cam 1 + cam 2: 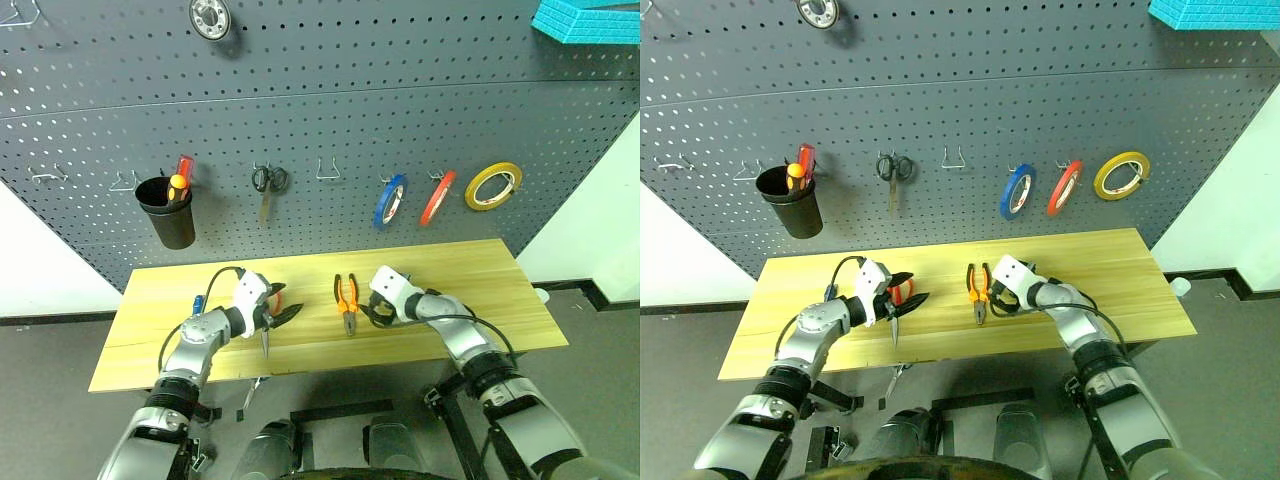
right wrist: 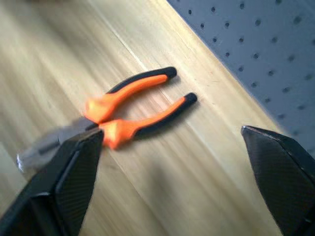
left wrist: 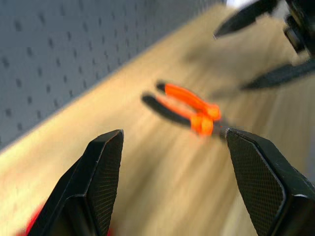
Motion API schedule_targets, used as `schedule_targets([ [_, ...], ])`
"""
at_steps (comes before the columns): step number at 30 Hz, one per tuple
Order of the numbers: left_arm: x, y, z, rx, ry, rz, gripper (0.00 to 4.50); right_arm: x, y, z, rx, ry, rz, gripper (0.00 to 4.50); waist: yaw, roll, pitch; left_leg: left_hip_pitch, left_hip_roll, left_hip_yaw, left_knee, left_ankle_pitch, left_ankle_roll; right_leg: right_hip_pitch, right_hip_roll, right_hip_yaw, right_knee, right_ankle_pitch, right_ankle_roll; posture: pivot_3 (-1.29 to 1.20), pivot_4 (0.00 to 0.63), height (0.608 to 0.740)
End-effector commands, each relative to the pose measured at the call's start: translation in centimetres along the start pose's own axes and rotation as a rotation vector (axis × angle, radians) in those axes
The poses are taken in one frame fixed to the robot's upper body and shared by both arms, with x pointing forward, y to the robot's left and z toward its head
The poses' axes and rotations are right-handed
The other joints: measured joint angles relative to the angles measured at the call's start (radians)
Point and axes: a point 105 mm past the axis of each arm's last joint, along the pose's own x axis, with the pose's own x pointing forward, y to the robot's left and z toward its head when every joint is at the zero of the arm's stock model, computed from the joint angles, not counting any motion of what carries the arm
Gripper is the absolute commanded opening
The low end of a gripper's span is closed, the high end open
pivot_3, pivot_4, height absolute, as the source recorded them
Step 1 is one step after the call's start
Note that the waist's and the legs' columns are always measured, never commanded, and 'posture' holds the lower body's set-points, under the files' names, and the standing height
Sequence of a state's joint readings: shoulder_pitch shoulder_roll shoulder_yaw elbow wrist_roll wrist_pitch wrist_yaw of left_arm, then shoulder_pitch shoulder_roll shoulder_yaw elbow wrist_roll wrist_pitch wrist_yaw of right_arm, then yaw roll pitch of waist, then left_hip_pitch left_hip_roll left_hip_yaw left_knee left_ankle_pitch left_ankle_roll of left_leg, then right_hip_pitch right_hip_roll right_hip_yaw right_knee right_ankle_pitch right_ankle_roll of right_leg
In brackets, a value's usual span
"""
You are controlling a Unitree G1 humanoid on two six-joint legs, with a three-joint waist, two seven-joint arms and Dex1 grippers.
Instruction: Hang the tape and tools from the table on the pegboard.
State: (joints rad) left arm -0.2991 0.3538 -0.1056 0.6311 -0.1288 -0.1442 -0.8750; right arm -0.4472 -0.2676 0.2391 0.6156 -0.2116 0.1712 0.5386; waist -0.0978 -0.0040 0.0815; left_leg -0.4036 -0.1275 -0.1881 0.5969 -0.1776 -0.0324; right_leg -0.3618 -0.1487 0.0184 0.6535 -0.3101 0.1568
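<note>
The red tape [image 1: 437, 197] is hanging on a hook of the pegboard [image 1: 330, 90], between a blue tape ring [image 1: 391, 200] and a yellow one [image 1: 492, 186]. The pliers [image 1: 346, 300] are lying flat near the middle of the surface [image 1: 490, 270], handles toward the pegboard and nose toward the near edge. The red-handled scissors [image 1: 272, 318] are lying to the left of the pliers, blades pointing at the near edge, partly hidden by the left end effector [image 1: 284, 312]. A bit of blue handle [image 1: 198, 302], likely the screwdriver, is showing on the surface behind the left forearm.

The left end effector is hovering right over the scissors with its fingers [image 3: 98, 172] standing apart; nothing is sitting between them in its wrist view, where the pliers are lying ahead. It is not touching the scissors. The right end effector [image 1: 375, 312] is sitting just beside the pliers on their right, its fingers [image 2: 64, 182] spread wide and empty, the pliers lying close in front of them.

Further left on the pegboard, small black scissors [image 1: 267, 185] are hanging from a hook, and a black cup [image 1: 170, 215] is holding a red tool and an orange-yellow one [image 1: 181, 178]. A teal object [image 1: 590, 20] is sitting at the top right.
</note>
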Motion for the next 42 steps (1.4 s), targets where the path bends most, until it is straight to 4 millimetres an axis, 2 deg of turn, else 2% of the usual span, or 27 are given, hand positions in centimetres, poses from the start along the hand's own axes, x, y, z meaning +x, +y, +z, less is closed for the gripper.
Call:
schedule_targets([
  [1, -1.0, 0.8, -0.1, 0.044, 0.048, -0.042, 3.47, 0.9, -0.1, 2.2, 0.171, 0.054, -0.071, 4.48, 0.0, 0.0, 0.0, 0.0, 0.0, -0.001, -0.001, 0.0, 0.0, -0.001, 0.0, 0.001, 0.0, 0.0, 0.0, -0.08, 0.061, 0.728],
  [5, -2.0, 1.4, -0.8, 0.035, 0.088, -0.062, 3.47, 1.6, 0.9, 3.1, 0.309, 0.151, -0.108, 4.48, 0.002, 0.001, 0.0, -0.002, -0.001, -0.002, -0.003, 0.001, -0.002, -0.005, 0.0, 0.001, 0.002, 0.0, 0.0, -0.08, 0.063, 0.728],
  [10, -3.0, 3.0, -1.2, 0.009, 0.104, -0.003, 3.47, 2.8, 1.7, 4.4, 0.457, 0.203, -0.12, 4.48, -0.001, 0.001, 0.001, -0.003, -0.001, -0.003, -0.004, 0.002, -0.003, -0.006, 0.0, 0.001, 0.002, 0.0, 0.0, -0.08, 0.063, 0.728],
  [15, -3.3, 3.2, -1.2, -0.009, 0.083, 0.019, 3.47, 3.9, 2.9, 4.7, 0.613, 0.277, -0.099, 4.48, -0.006, 0.002, 0.001, -0.003, -0.001, -0.003, -0.005, 0.002, -0.003, -0.007, 0.0, 0.001, 0.003, 0.001, -0.001, -0.08, 0.066, 0.728],
  [23, -3.7, 2.7, -0.9, -0.03, 0.048, -0.002, 3.47, 5.1, 3.9, 5.2, 0.604, 0.298, -0.097, 4.48, -0.029, 0.002, 0.001, -0.003, -0.002, -0.003, -0.006, 0.003, -0.004, -0.008, 0.0, 0.001, 0.004, 0.001, -0.001, -0.07, 0.067, 0.728],
  [30, -4.0, 2.6, -0.8, -0.037, 0.027, 0.007, 3.47, 5.6, 4.7, 4.2, 0.584, 0.332, -0.135, 4.48, -0.032, 0.003, 0.002, -0.002, -0.002, -0.004, -0.006, 0.003, -0.004, -0.01, 0.0, 0.002, 0.007, 0.0, -0.001, -0.05, 0.077, 0.728],
  [37, -4.1, 2.3, -0.9, -0.045, 0.023, 0.011, 3.47, 5.7, 4.7, 3.8, 0.588, 0.328, -0.158, 4.48, -0.029, 0.004, 0.002, -0.002, -0.002, -0.004, -0.006, 0.003, -0.004, -0.01, 0.0, 0.002, 0.009, 0.0, -0.001, -0.05, 0.075, 0.728],
  [42, -4.0, 2.1, -0.9, -0.053, 0.018, 0.013, 3.47, 5.6, 4.3, 3.4, 0.599, 0.329, -0.182, 2.99, -0.029, 0.004, 0.002, -0.002, -0.002, -0.004, -0.006, 0.003, -0.004, -0.01, 0.0, 0.002, 0.009, 0.0, -0.001, -0.05, 0.072, 0.728],
])
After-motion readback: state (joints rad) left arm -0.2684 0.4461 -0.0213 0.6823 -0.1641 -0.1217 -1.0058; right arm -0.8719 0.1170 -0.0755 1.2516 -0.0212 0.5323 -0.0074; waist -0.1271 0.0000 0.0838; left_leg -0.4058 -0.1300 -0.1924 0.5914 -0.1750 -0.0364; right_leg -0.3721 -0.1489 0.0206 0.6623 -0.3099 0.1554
